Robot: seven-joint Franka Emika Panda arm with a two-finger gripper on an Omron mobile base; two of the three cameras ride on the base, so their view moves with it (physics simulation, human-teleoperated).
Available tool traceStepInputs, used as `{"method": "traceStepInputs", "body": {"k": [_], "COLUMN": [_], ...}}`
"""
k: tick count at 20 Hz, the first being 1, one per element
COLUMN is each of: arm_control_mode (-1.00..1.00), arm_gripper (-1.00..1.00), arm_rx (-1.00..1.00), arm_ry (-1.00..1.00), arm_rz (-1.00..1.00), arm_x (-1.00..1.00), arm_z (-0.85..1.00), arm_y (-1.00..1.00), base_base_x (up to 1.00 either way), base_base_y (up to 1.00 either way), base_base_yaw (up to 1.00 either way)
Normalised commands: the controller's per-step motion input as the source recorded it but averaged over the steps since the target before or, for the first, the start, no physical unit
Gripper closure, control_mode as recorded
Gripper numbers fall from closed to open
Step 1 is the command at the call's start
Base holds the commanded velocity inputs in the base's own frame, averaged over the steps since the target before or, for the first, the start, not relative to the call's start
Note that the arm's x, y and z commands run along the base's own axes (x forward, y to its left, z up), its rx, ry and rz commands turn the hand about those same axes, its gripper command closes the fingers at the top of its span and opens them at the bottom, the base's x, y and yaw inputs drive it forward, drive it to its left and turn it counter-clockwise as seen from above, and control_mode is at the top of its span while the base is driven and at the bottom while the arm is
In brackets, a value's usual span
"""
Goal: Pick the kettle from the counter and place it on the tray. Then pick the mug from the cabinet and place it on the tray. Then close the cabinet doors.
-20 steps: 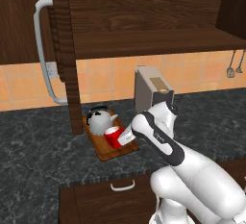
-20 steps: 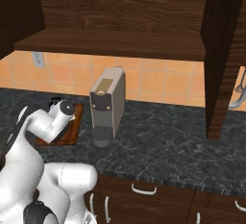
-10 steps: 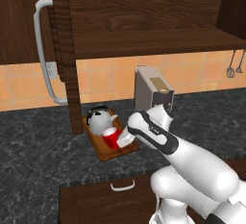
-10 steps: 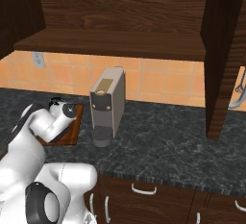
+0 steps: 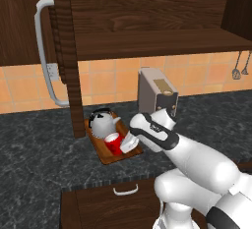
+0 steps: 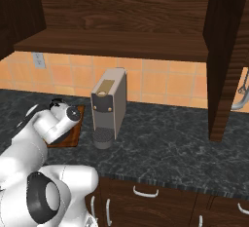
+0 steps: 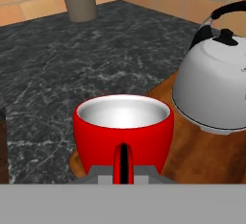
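The brown wooden tray [image 5: 112, 160] lies on the dark speckled counter [image 5: 34, 144]. On it stand the silver kettle [image 5: 102, 124] and, in front of it, the red mug [image 5: 112, 143]. My gripper [image 5: 123, 145] is low beside the mug's right side, closed on its handle, holding it. In the hand view the mug [image 7: 123, 127] stands upright in my grip, its handle facing the camera, with the kettle [image 7: 214, 86] behind it to the right on the tray [image 7: 192, 155]. Both cabinet doors are open: the left one [image 5: 64, 51] edge-on, the right one [image 6: 226, 50]. The cabinet shelf [image 5: 157, 41] is bare.
The boxy grey coffee machine [image 5: 155, 93] stands just right of the tray, close behind my arm. The left door's bar handle [image 5: 47, 51] juts out above the counter. Utensils [image 5: 238, 68] hang on the far right wall. A drawer handle [image 5: 125, 189] sits below the counter edge.
My forearm has swung a little to the right and higher, while the hand stays by the mug. The kettle has not moved on the tray, but the mug has shifted a little toward the front.
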Motion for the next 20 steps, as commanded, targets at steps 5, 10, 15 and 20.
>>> {"method": "traceStepInputs", "body": {"k": [5,10,15,20], "arm_control_mode": [-1.00,-1.00,-1.00,-1.00], "arm_gripper": [1.00,1.00,1.00,1.00], "arm_rx": [0.00,0.00,0.00,0.00], "arm_ry": [-0.03,-0.07,-0.04,0.00], "arm_rz": [0.04,0.05,0.05,0.04], "arm_x": [0.11,0.15,0.20,0.09], "arm_z": [-0.18,-0.20,-0.13,-0.14], "arm_y": [-0.04,-0.02,-0.01,-0.01], "base_base_x": [0.00,0.00,0.00,0.00], "base_base_y": [0.00,0.00,0.00,0.00], "base_base_yaw": [0.00,0.00,0.00,0.00]}}
